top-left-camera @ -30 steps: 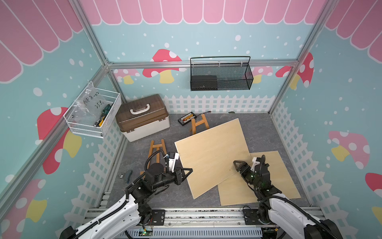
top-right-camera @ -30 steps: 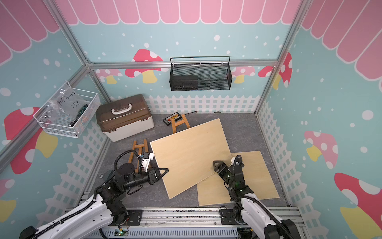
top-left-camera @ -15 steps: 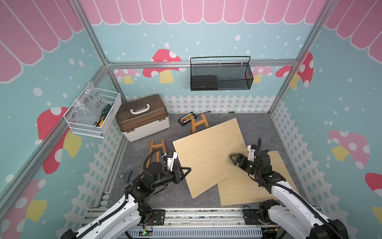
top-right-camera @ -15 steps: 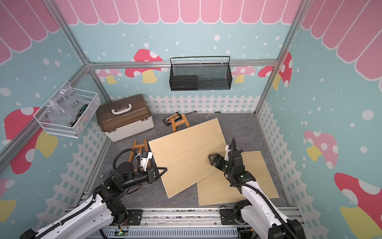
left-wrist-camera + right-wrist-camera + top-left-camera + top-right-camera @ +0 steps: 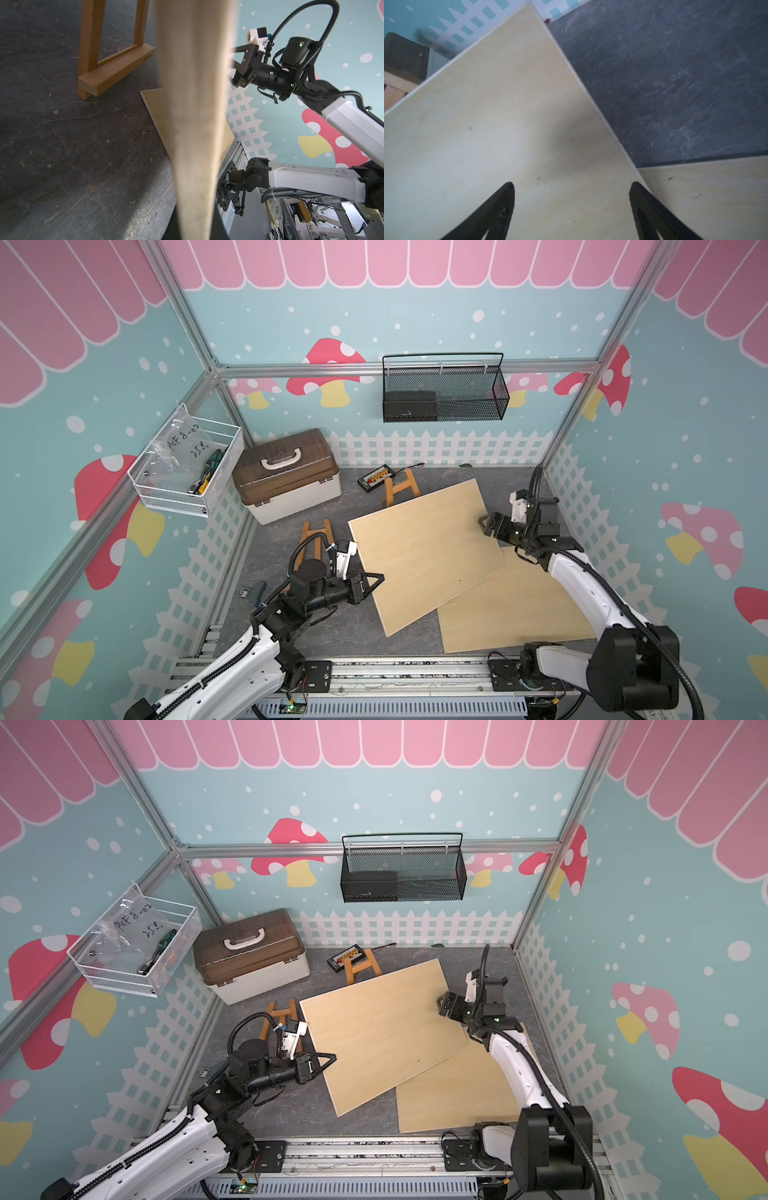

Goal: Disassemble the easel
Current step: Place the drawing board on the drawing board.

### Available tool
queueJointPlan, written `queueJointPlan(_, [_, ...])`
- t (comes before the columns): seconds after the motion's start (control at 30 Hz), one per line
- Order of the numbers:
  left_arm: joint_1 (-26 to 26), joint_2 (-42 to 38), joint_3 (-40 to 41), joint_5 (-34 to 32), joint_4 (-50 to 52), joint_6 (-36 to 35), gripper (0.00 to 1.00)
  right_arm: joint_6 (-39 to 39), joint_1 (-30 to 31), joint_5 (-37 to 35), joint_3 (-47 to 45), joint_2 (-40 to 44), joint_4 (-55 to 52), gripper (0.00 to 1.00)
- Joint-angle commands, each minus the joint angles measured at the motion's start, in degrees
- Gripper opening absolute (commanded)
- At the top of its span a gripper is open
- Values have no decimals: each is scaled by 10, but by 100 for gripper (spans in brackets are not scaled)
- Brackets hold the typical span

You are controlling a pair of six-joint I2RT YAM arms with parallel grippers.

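Observation:
The easel lies in parts on the grey floor. Two orange-brown wooden frames show in both top views, one at the back [image 5: 401, 491] and one [image 5: 316, 535] behind my left arm. A pale upper board [image 5: 424, 551] overlaps a lower board [image 5: 519, 614] that lies flat. My left gripper [image 5: 376, 578] is shut on the upper board's left edge; in the left wrist view that board [image 5: 195, 104] runs edge-on out from the jaws. My right gripper [image 5: 486, 524] hovers open over the upper board's right edge, its fingers [image 5: 504, 207] wide apart with nothing between them.
A brown-lidded toolbox [image 5: 286, 475] stands at the back left. A white wire basket [image 5: 187, 472] and a black mesh basket [image 5: 442, 391] hang on the walls. A small black tray [image 5: 376, 481] lies by the back frame. A small dark item [image 5: 257, 593] lies near the left fence.
My right arm has risen and swung back along the upper board's right edge, its jaws opening wider. The upper board has shifted slightly. My left gripper has kept its hold.

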State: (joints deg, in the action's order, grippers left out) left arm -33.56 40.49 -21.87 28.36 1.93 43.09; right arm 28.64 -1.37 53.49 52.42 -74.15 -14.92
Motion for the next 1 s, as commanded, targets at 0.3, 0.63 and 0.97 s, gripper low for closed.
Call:
queueJointPlan(0.3, [26,12,-6,37,52,-43,0,-156,-62,216,149,-224,27,88])
queueJointPlan(0.63, [47,17,-6,64,53,-53,0,-168,-26,241,88,-229,33,87])
queueJointPlan(0.97, [50,17,-4,75,39,-48,0,-172,-20,275,56,-199,22,86])
